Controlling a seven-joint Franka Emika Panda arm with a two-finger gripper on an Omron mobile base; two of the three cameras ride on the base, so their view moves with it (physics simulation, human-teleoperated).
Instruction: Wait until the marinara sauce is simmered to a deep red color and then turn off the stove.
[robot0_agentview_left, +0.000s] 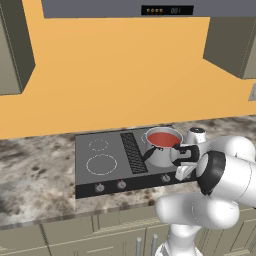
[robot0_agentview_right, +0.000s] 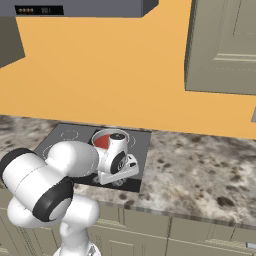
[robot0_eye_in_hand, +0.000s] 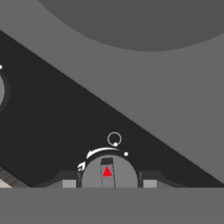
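The sauce (robot0_agentview_left: 163, 138) in the pot (robot0_agentview_left: 161, 156) on the stove's (robot0_agentview_left: 107, 150) right burner looks deep red, so waiting seems over. The tool (robot0_eye_in_hand: 109, 183) is clenched on the front knob (robot0_eye_in_hand: 109, 173); turning it off remains.

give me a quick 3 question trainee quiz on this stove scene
1. True or false: the marinara sauce in the steel pot is already red.
2. What is the end effector placed around in the hand view? A) the pot handle B) a stove knob C) a cabinet pull
3. Fill in: the pot sits on the ____ half of the stove, as seen in the left base view.

Key
1. True: the sauce shows as a red disc.
2. B: the fingertips sit on either side of the round knob with the red triangle mark.
3. Right, beside the ribbed centre strip.
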